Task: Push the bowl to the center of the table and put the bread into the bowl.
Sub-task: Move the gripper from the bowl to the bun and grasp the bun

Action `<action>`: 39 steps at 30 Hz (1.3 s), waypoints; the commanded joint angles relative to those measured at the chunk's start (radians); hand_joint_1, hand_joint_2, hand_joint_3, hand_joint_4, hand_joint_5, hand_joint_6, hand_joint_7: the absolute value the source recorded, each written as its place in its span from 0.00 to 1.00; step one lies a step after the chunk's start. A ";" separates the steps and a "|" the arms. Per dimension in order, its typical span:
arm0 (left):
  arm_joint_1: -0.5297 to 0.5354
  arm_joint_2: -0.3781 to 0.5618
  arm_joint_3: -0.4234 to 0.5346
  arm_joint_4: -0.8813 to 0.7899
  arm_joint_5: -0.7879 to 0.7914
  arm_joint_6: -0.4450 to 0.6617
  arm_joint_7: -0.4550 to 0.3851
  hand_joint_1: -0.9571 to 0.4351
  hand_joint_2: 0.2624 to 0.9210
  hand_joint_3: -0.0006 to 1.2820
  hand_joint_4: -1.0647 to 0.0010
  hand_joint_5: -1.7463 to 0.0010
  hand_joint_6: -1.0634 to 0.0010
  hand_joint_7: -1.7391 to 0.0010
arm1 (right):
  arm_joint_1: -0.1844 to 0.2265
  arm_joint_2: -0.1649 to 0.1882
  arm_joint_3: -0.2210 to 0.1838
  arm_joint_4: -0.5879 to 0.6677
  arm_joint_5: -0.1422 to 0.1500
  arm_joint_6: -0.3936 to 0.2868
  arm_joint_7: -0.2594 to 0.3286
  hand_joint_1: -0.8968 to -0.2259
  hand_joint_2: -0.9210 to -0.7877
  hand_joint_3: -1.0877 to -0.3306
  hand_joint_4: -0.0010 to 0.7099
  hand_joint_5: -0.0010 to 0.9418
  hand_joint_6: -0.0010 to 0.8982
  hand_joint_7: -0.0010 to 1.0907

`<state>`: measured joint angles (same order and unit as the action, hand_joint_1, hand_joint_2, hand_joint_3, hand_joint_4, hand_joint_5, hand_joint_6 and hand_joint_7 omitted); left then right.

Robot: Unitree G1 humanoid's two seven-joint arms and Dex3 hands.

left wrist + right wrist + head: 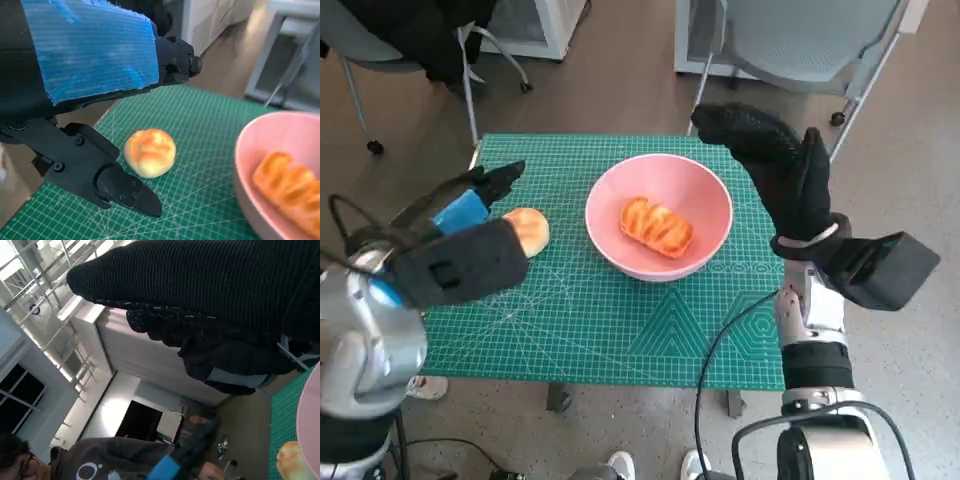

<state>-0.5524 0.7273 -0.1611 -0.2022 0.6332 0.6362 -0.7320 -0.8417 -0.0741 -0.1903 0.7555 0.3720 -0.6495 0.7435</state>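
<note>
A pink bowl [660, 215] sits near the middle of the green mat [620, 320] that covers the small table. Inside the bowl lies a long, golden bread [657, 227] with stripes on top. A second piece, a round bun [528, 230], lies on the mat to the left of the bowl, a little way apart from it.

The left hand [460, 225], black with blue tape on its back, hangs well above the mat on the left side, close to the round bun. In the left wrist view its fingers [120, 187] are spread apart and hold nothing, and the bun sits past their tips without being touched.

The right hand [775, 160], in the black knitted glove, is up beside the right edge of the bowl, not touching it. It holds nothing, and its fingers look stretched out and loose.

In the right wrist view the glove fills the top, and a small bit of the pink bowl and the bun shows at the edge. A person in a dark top [100, 460] sits further back
</note>
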 commanded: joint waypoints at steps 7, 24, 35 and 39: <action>-0.115 -0.022 -0.101 0.199 0.043 -0.041 0.041 0.48 0.64 0.00 1.00 1.00 0.88 0.99 | 0.022 -0.017 -0.003 0.002 0.008 0.021 0.020 0.24 0.00 0.28 0.03 0.00 0.00 0.19; -0.303 -0.087 -0.238 0.593 0.099 -0.119 0.076 0.50 0.63 0.00 1.00 1.00 0.88 1.00 | 0.023 -0.037 -0.001 -0.001 -0.001 0.021 0.014 0.24 0.00 0.27 0.03 0.00 0.00 0.19; -0.410 -0.141 -0.312 0.829 0.135 -0.159 0.097 0.48 0.63 0.00 1.00 1.00 0.89 1.00 | 0.028 -0.044 0.002 -0.017 -0.004 0.022 0.008 0.25 0.00 0.26 0.03 0.00 0.00 0.19; -0.438 -0.160 -0.322 0.905 0.129 -0.180 0.119 0.48 0.63 0.00 1.00 1.00 0.89 1.00 | 0.027 -0.046 0.001 -0.017 -0.007 0.021 0.006 0.25 0.00 0.25 0.03 0.00 0.00 0.19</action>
<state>-0.9509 0.5808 -0.4721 0.6500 0.7519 0.4723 -0.6326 -0.8400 -0.1130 -0.1921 0.7374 0.3708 -0.6376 0.7551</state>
